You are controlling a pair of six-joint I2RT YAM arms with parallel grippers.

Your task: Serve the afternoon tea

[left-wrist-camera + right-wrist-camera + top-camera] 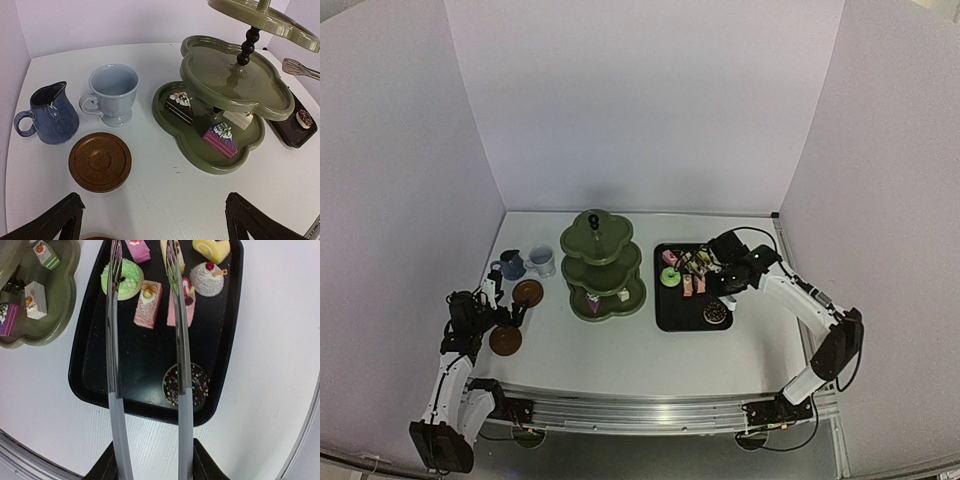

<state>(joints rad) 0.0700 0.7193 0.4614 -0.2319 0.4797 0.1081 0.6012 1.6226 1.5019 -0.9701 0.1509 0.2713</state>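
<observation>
Metal tongs (114, 365) sit clamped in my right gripper (152, 465), tips above the green doughnut (122, 279) on the black tray (142, 365), right of the three-tier stand (220, 70). My left gripper (154, 200) gapes wide before a brown saucer (100, 161), a dark-blue jug (47, 115) and a pale cup (112, 92) by the table's (620, 350) left edge.

4 cakes (220, 139) on stand's (225, 75) btm tier

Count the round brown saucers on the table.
2. The first saucer lies near the white cup; the second saucer lies closer to the front edge, beside the left arm. None seems hidden.
</observation>
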